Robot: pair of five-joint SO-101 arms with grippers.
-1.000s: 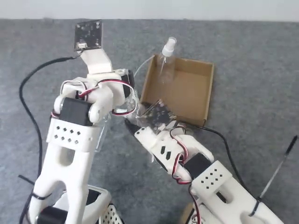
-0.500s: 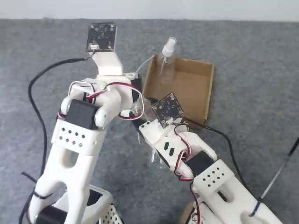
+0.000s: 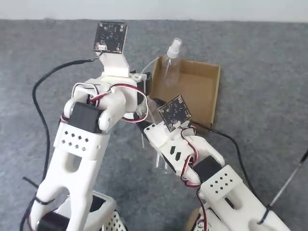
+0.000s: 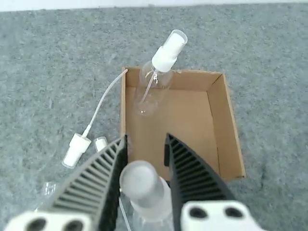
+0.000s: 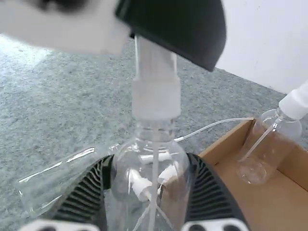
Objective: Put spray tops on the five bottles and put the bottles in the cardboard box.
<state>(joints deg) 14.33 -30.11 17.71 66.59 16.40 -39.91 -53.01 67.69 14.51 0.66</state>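
A clear bottle (image 5: 150, 192) stands upright with my right gripper (image 5: 150, 166) shut around its body. On its neck sits a white spray top (image 5: 156, 91), its tube running down inside. My left gripper (image 4: 146, 140) is opening around that spray top (image 4: 140, 182) from above. Both grippers meet just beside the near left corner of the cardboard box (image 3: 215, 91). Another bottle (image 3: 171, 60) with a spray top on it leans in the box's far left corner (image 4: 154, 79).
Two loose spray tops (image 4: 76, 148) with long tubes lie on the grey carpet left of the box. An uncapped clear bottle (image 5: 55, 185) lies on its side near my right gripper. Most of the box floor (image 4: 185, 125) is bare.
My left arm has swung right toward the box, carrying the spray top over the bottle. My right wrist has turned a little, holding the bottle under it.
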